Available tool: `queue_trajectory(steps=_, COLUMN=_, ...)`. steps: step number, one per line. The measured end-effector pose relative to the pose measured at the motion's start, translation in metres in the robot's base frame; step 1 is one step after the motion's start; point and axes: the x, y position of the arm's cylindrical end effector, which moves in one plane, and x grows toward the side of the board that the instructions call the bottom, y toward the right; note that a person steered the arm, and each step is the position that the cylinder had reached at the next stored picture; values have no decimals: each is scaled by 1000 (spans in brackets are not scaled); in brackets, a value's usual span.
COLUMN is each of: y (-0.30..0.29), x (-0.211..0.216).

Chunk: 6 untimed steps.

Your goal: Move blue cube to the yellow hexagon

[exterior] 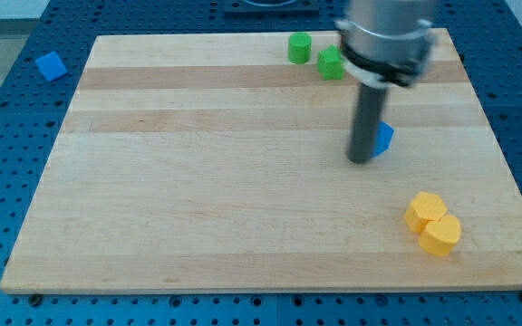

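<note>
The blue cube (384, 138) lies on the wooden table (198, 199), and everything else is placed from it. My tip (362, 160) stands touching the cube's side toward the view's left, the rod hiding most of the block; the arm ends in this bare rod, so there is no end effector to spread or press together. The yellow hexagon (424, 211) sits toward the view's bottom and right of the cube, well apart, touching a yellow heart (440, 234). A green cylinder (299, 47) and what seems a green cube (331, 62), slightly blurred, lie toward the view's top. Another blue block (51, 65) rests off the table, far to the view's left.
</note>
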Motion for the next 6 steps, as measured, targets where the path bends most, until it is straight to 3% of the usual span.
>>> queue_trajectory(steps=1, y=-8, x=2)
queue_trajectory(steps=3, y=-83, x=-32)
queue_trajectory(steps=4, y=-68, x=-60)
queue_trajectory(steps=6, y=17, x=-59)
